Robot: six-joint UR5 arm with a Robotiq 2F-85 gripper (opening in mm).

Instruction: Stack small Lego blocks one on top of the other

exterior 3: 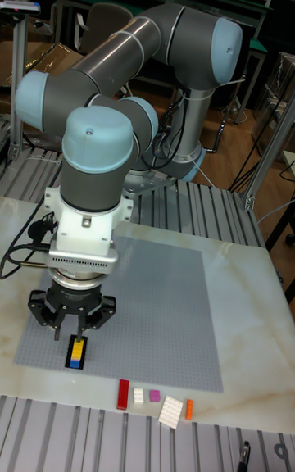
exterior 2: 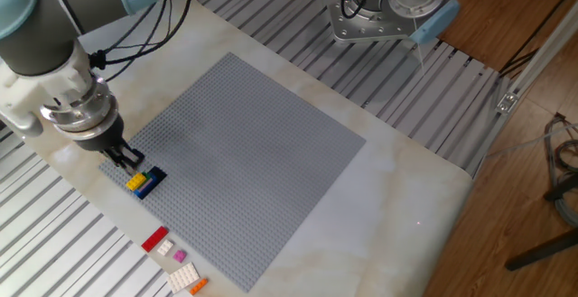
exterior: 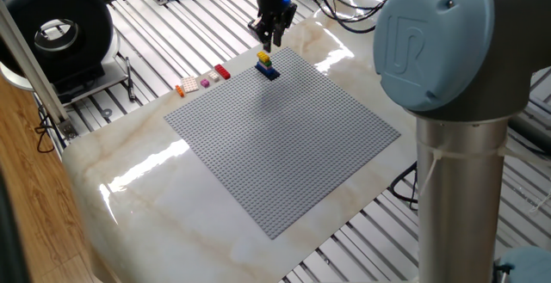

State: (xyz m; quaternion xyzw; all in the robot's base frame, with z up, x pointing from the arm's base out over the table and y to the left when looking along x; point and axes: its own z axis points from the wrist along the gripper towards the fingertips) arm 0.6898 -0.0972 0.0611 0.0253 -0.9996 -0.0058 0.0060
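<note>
A short stack of small Lego blocks [exterior: 267,65] stands near a corner of the grey baseplate [exterior: 284,137]. A yellow block [exterior 2: 136,183] tops it, with blue and dark navy [exterior 2: 154,177] below. From the tall fixed view the stack [exterior 3: 76,352] sits just in front of the gripper. My gripper [exterior: 274,36] hangs a little above the stack, open, with nothing between its fingers [exterior 2: 125,157]. Off the plate, a red block [exterior: 222,72], a pink block [exterior: 207,82] and an orange block [exterior: 182,89] lie loose in a row on the marble.
White pieces [exterior 3: 171,410] lie among the loose blocks [exterior 2: 155,238]. The arm's large base column [exterior: 452,145] fills the right of one fixed view. A black round device [exterior: 56,33] and slatted metal rails [exterior: 138,25] border the table.
</note>
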